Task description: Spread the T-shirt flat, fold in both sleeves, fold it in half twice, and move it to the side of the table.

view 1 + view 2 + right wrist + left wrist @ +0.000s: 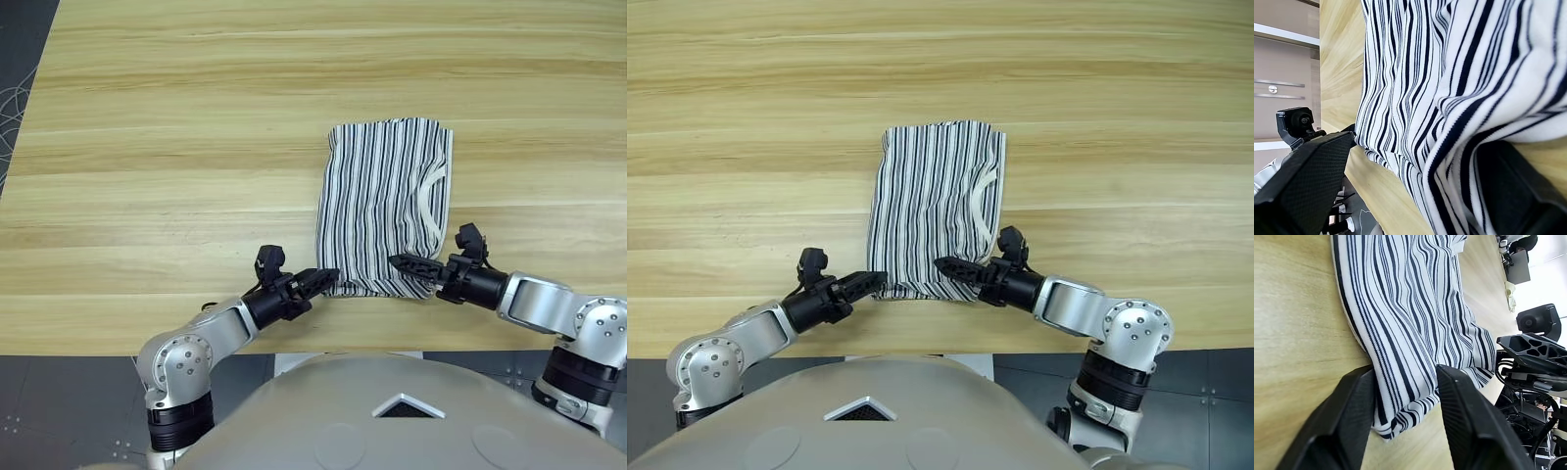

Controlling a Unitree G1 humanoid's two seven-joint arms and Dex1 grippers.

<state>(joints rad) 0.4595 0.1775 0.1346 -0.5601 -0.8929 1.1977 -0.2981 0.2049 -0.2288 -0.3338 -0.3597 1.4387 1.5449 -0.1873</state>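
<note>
The striped T-shirt (pixel 387 196) lies folded into a narrow upright rectangle on the wooden table (pixel 147 147), with its white collar showing near the right edge. My left gripper (pixel 328 277) sits at the shirt's near left corner. In the left wrist view its fingers (pixel 1352 416) stand apart, with the hem (pixel 1400 401) lying flat between them. My right gripper (pixel 404 262) rests over the near right corner, open, and a bunched fold of cloth (pixel 1459 127) lies between its fingers (pixel 1312 176).
The table's front edge (pixel 98 352) runs just behind both grippers. Bare wood stretches wide to the left, to the right and beyond the shirt. Dark floor (pixel 20 59) shows past the table's left side.
</note>
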